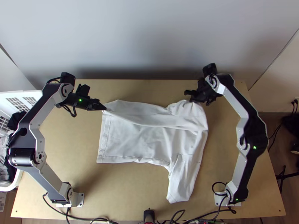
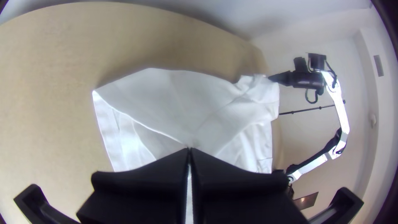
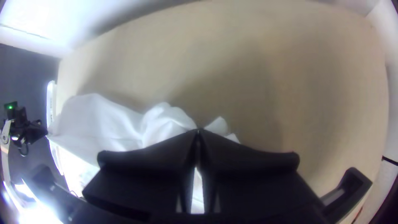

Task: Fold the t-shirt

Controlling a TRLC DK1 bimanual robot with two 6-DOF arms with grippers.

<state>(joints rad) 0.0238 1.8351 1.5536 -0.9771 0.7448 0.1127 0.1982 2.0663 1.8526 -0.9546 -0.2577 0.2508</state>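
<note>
Between the left tool (image 1: 104,108) and the right tool (image 1: 191,99), the white t-shirt (image 1: 145,142) lies on the light wooden worktop (image 1: 123,190), stretching from the tip of one to the tip of the other and spreading from there toward the arms' bases. Both tools are over the far part of the worktop, well apart from each other. The left one is pressed together with a bit of the cloth's edge pinched at its tip, close to the corner where the hem (image 1: 102,140) starts; from that tip the hem runs nearly straight toward the bases. The right one is pressed together as well, pinching the bunched, rumpled cloth at the far corner on its side.

From tool to tool, the far side of the t-shirt makes a long loose flap over the layer below, with a crease running slantwise away from the left tip. Nearer the bases than the flap, the body lies mostly flat with light wrinkles. A sleeve (image 1: 181,188) points toward the bases, on the near side of the right tool. Beyond the left tool, on its outer side, a white basket (image 1: 36,94) beside the worktop holds dark cloth (image 1: 15,119) and grey cloth (image 1: 4,143).
</note>
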